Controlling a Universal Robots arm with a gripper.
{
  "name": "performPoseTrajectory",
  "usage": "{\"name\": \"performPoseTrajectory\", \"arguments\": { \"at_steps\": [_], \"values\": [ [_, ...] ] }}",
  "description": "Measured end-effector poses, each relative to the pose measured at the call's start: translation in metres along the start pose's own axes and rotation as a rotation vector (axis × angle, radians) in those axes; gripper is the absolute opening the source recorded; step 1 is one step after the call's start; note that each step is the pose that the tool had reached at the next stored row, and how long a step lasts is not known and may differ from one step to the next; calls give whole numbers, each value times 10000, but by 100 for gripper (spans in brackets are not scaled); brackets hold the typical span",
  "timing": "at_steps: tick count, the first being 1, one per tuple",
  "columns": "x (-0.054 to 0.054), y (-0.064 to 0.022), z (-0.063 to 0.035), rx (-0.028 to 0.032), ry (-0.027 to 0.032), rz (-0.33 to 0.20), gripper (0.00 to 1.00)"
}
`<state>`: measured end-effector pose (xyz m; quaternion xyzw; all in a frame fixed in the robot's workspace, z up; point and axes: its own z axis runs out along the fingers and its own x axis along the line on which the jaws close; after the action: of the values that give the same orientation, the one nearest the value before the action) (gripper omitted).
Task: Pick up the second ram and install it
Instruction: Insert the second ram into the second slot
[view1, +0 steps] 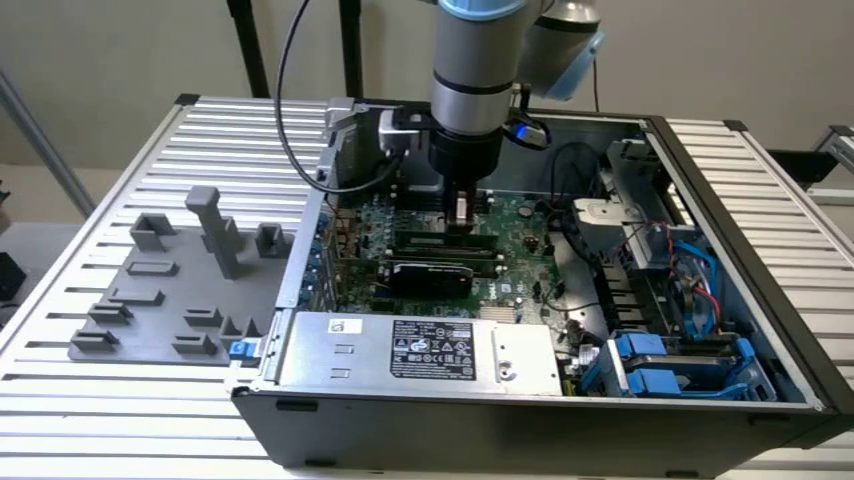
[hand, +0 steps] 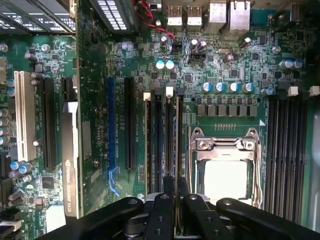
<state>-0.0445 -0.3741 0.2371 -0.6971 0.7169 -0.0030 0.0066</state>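
- The gripper (view1: 461, 225) is seen low inside the open computer case (view1: 754, 260), over the far part of the green board
- Its two black fingers (hand: 162, 200) are held close together, with only a thin gap left between them, so the pincer is judged to be clenched
- The second ram (view1: 427, 240) is seen as a long thin green stick right under the fingertips, lying along the long black slots (hand: 157, 140), and it looks to be pinched at its top edge
- The slots are found just beside the square processor socket (hand: 225, 170)
- The step in hand is judged to be the fitting of the stick into its slot, not the picking up
- For this step the stick must be kept upright and lined up with the slot, and it must be pushed down evenly
- The grey tray (view1: 160, 300) is left on the table, well apart at the exterior view's left
- The word "NVIDIA" can be read on a card (hand: 70, 175) in the wrist view
- A white and black label (view1: 434, 350) is stuck on the near metal box, but its small writing cannot be read
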Motion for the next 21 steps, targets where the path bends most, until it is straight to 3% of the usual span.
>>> {"name": "performPoseTrajectory", "arguments": {
  "at_steps": [2,4,21],
  "values": [
    [0,0,9,61,11,-2,0],
    [1,0,16,85,28,-2,0],
    [37,4,44,86,32,-19,0]
  ]
}}
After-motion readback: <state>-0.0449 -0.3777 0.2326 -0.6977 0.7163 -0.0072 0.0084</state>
